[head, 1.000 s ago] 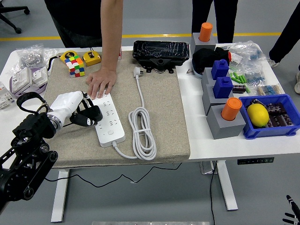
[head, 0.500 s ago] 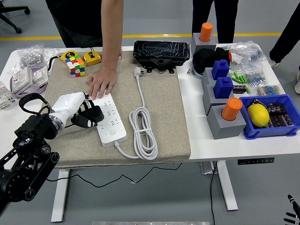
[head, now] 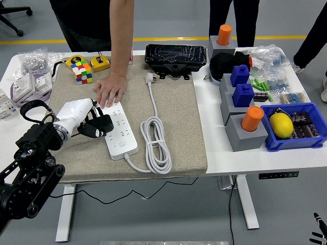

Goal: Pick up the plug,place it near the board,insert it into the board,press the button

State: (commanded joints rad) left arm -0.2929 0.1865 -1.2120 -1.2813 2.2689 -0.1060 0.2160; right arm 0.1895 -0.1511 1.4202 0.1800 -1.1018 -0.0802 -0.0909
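On the desk (head: 240,153), near its left edge, we should square the black plug (head: 98,126) over a socket of the white power strip (head: 118,128) before pressing down, while a person's hand (head: 110,91) steadies the strip's far end. Our left robot hand (head: 92,121), white-shelled with dark fingers, is closed around the plug, which hangs at the strip's left side. Since a second ago the strip's near end has swung slightly right and the robot hand has barely moved.
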